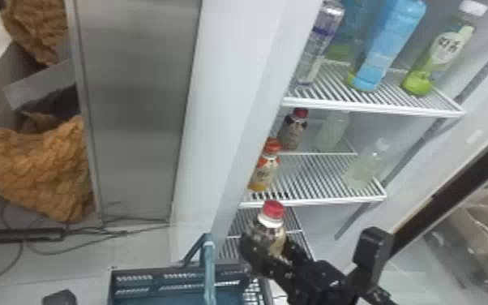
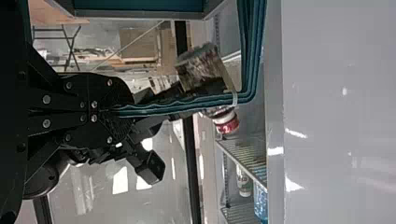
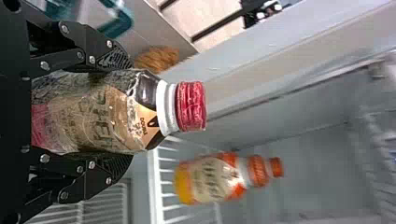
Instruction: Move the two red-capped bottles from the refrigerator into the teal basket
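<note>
Shelving [image 1: 316, 200] is standing beyond the right claw [image 3: 126, 112], which is pinching a red-capped bottle [image 3: 95, 119]; the left claw [image 2: 130, 110] is clasping the handle [image 1: 209, 267]. Carrying is seemingly underway, needing leftward lowering into the teal basket [image 1: 146, 270].

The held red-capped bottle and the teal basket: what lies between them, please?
A black finger of the right claw, with white wire shelf behind, in the head view.

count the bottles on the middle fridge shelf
4: orange-capped bottle front left, red-capped bottle behind it, clear bottle front right, another further back. More may be hidden.
</note>
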